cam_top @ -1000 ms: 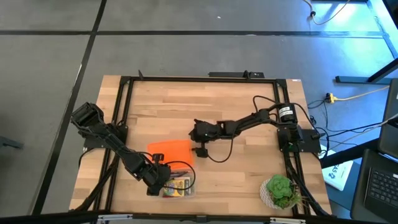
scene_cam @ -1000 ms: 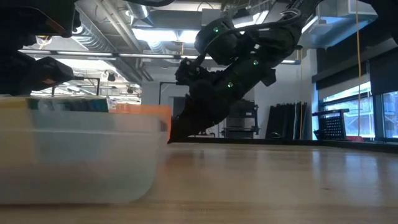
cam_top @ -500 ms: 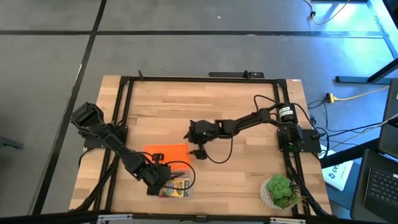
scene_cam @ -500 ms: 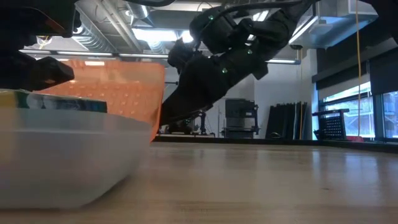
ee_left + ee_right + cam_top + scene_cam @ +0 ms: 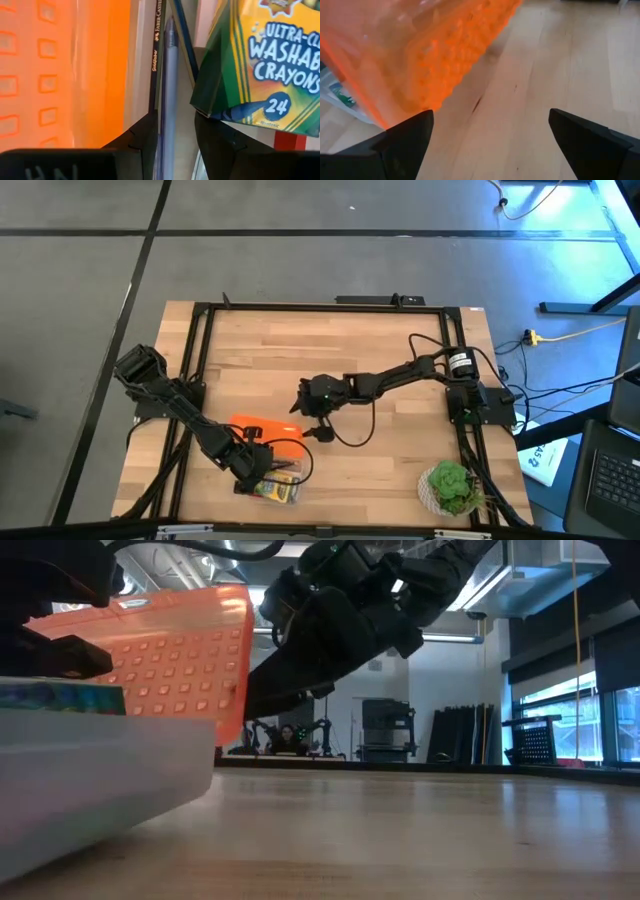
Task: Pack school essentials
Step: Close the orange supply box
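Change: the orange lid (image 5: 262, 427), lying flat beside the box a second ago, now tilts up on edge; the box (image 5: 272, 486) has shifted toward the table's left front.
Left gripper (image 5: 258, 470): at the front of the table, part open over the inside of the box, fingers either side of the pale pen.
Box contents: crayon box (image 5: 262, 65), a dark pencil (image 5: 156, 55) and a pale pen (image 5: 169, 90) lie inside, against the lid side.
Lid: leans steeply over the box's far edge in the low view.
Right gripper (image 5: 312, 402): mid-table, just beyond the lid, jaws spread wide, grasping nothing.
Plant (image 5: 449, 486): front right corner, well apart.
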You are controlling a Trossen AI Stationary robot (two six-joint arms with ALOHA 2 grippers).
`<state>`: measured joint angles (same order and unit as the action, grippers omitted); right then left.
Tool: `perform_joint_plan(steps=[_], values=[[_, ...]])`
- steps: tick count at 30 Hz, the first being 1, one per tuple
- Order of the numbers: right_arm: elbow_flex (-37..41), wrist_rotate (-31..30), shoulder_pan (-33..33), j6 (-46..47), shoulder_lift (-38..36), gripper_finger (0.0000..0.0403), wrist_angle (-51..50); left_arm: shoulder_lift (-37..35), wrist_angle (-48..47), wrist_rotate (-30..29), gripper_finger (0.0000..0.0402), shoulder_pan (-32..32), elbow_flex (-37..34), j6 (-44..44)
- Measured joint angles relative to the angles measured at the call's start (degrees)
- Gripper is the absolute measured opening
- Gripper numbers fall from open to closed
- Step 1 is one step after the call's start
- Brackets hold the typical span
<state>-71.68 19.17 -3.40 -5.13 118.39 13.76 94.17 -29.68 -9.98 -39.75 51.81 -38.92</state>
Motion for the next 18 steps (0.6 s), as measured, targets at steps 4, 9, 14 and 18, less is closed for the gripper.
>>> perform_joint_plan(steps=[4, 9, 14, 18], values=[[-0.9, 0.0, -0.2, -0.1, 0.0, 0.0399, 0.0, -0.1, -1.0, 0.5, 0.0124, 0.3, 0.0, -1.2], [-0.9, 0.0, -0.2, 0.0, 0.0, 0.0399, -0.1, -0.1, -1.0, 1.3, 0.0124, 0.5, 0.0, -1.3], [-0.9, 0.0, -0.2, 0.1, 0.0, 0.0399, 0.0, -0.1, -1.2, 1.9, 0.0124, 0.5, 0.1, -1.5], [-1.0, 0.0, -0.2, 0.1, 0.0, 0.0399, 0.2, -0.1, -4.8, 1.2, 0.0124, 0.5, 1.9, -1.4]])
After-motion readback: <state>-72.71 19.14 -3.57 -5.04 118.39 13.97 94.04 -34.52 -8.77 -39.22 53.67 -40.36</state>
